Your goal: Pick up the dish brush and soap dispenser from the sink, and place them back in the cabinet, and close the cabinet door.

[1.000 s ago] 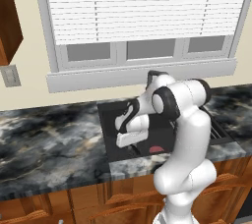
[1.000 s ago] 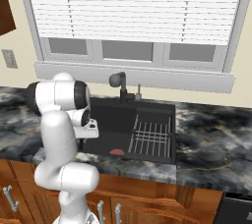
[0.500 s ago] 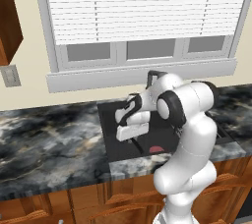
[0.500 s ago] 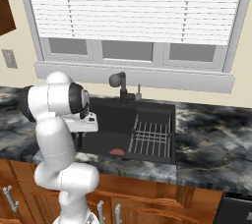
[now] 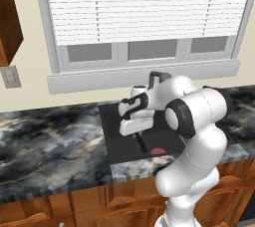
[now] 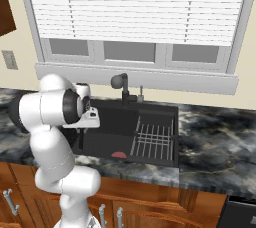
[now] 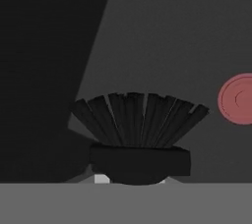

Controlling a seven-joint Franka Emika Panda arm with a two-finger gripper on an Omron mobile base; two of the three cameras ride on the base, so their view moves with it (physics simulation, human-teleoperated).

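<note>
Over the black sink (image 5: 112, 144), the dish brush (image 5: 142, 144) is hanging from the gripper (image 5: 137, 135) as a thin dark rod slanting down toward the basin floor; whether its lower end is touching the floor cannot be told. Seen from the hand view, the dish brush (image 7: 138, 120) is showing as a fan of dark bristles spreading from a dark block that is sitting right at the gripper (image 7: 133, 180). The jaws are standing partly open, pinching the brush between them.

To one side of the brush, apart from it, a reddish-pink disc (image 7: 238, 98) is lying flat on the basin floor; from the left base view, the same disc (image 5: 158, 150) is lying near the front wall of the sink, just right of the rod. Seen from the right base view, the disc (image 6: 119, 155) is resting at the front edge of the sink (image 6: 107, 137), left of the wire rack (image 6: 155, 139) that is occupying the basin's right part.

Behind the basin, a dark faucet (image 6: 122, 84) is standing below the window blinds (image 5: 144, 7). Grey-black marbled countertop (image 5: 50, 146) is running to both sides of the sink. At the upper left, a corner of the reddish-brown cabinet (image 5: 7, 17) is hanging on the wall, above a wall switch plate (image 5: 10, 76).
</note>
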